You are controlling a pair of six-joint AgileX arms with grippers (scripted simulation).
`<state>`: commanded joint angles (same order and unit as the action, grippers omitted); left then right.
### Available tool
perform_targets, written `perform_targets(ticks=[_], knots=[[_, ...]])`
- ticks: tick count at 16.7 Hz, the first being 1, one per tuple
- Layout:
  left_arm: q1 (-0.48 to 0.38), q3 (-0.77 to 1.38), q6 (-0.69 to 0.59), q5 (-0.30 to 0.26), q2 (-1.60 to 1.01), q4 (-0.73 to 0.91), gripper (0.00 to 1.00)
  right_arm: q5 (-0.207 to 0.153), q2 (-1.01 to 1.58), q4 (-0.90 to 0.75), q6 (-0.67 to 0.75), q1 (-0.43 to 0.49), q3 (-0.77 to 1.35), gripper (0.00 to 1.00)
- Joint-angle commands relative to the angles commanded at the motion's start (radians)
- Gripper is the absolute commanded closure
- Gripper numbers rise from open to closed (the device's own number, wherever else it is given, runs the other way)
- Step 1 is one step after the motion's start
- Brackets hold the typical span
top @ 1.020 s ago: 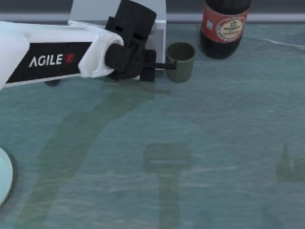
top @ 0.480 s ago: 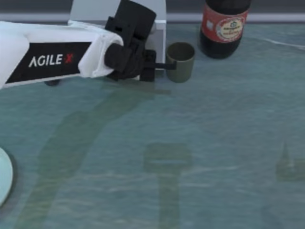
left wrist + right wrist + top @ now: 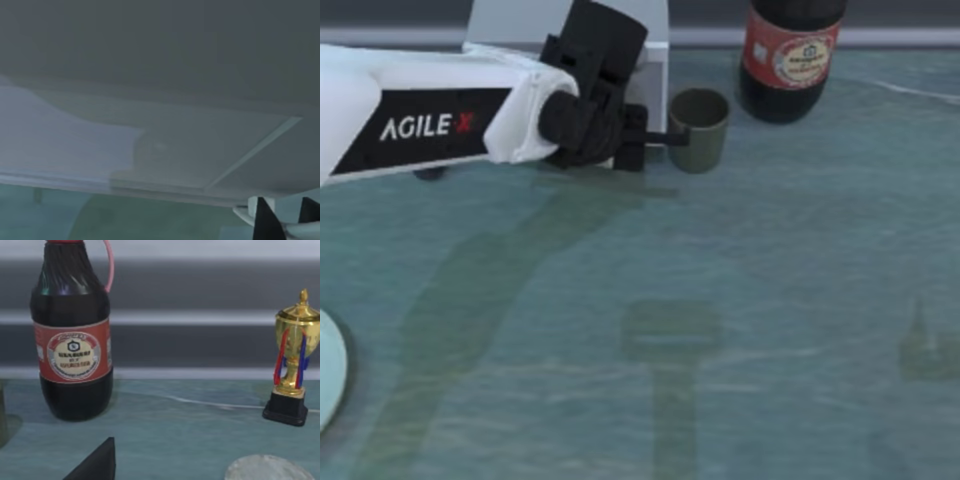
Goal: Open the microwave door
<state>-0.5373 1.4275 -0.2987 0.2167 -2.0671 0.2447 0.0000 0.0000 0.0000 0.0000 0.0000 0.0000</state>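
Left tool (image 3: 638, 140), black and two-fingered, on a white AgileX arm with a black side panel, hard up against the front of the small boxy white microwave (image 3: 510, 20) at the back of the worktop, left of centre. How far open, and whether clamped on anything: cannot tell, with the wrist blocking the overhead view. Seen from that arm's wrist camera at very close range: the microwave door (image 3: 175, 125), a flat light-grey panel with a large translucent grey window, filling nearly the whole view, with a sliver of white fitting (image 3: 260, 206) at its edge. Shut or ajar: cannot tell.

Just beside the microwave on its right, close to the tool: a small olive-green cup (image 3: 698, 128), upright. Farther right along the back edge: a tall dark bottle with a red round-crested label (image 3: 792, 55), also upright. Well to the right of the bottle, caught only by the right wrist camera: a gold trophy with red and blue ribbons on a black base (image 3: 292, 365). At the near left edge: part of a pale round plate (image 3: 328, 370).

Underneath it all: a teal-green marbled worktop (image 3: 770, 280).

Right tool (image 3: 95, 462) out of the overhead view, only a black wedge in its own camera facing the bottle; opening: cannot tell.
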Motion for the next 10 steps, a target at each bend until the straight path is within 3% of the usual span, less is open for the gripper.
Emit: perform_targets(ticks=[10], knots=[[0.013,-0.061,0.057,-0.046,0.039,-0.033,1.00,0.000,0.000,0.000,0.000,0.000,0.000,0.00]])
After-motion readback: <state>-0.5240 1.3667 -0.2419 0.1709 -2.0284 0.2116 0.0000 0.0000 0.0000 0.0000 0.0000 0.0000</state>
